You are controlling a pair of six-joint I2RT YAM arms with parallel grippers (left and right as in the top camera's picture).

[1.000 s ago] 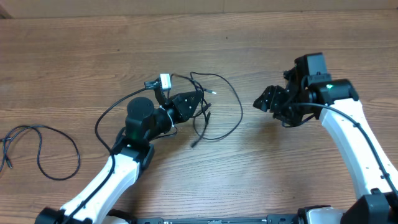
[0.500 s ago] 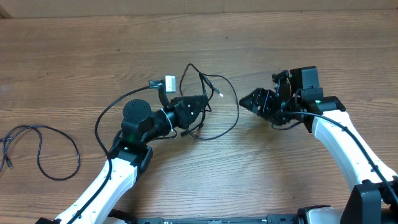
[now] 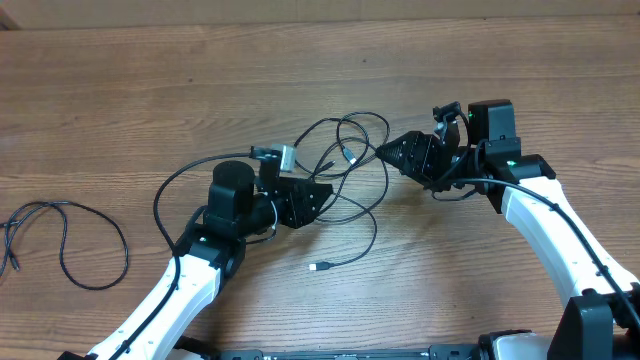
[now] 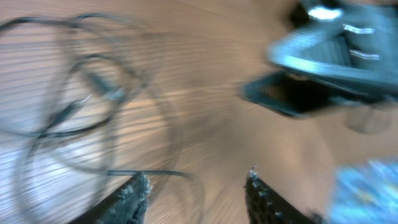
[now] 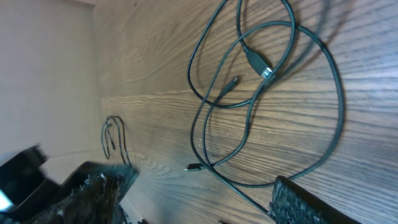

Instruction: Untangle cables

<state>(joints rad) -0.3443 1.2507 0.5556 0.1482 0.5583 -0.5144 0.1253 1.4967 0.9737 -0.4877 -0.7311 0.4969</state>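
Two thin black cables point(image 3: 349, 156) lie in overlapping loops at the table's middle, between my two grippers. One plug end point(image 3: 320, 267) lies apart toward the front. The right wrist view shows the loops with a pale-tipped plug point(image 5: 260, 64) and that front plug end point(image 5: 194, 167). A third cable point(image 3: 63, 245) lies as its own loose loop at the far left. My left gripper point(image 3: 318, 194) is open at the tangle's left edge, and one cord crosses by its left fingertip point(image 4: 196, 186). My right gripper point(image 3: 385, 152) is open at the tangle's right edge, with a cord running beside its finger point(image 5: 202, 193).
The left wrist view is blurred; it shows the loops point(image 4: 93, 81) at left and my right gripper point(image 4: 323, 62) at upper right. A thicker black cable point(image 3: 175, 180) arcs from the left arm. The far-left cable shows small in the right wrist view point(image 5: 115, 140).
The left gripper has dropped back toward the front and the loops have spread out, with one plug end now lying at the front. The right gripper has moved left to the tangle.
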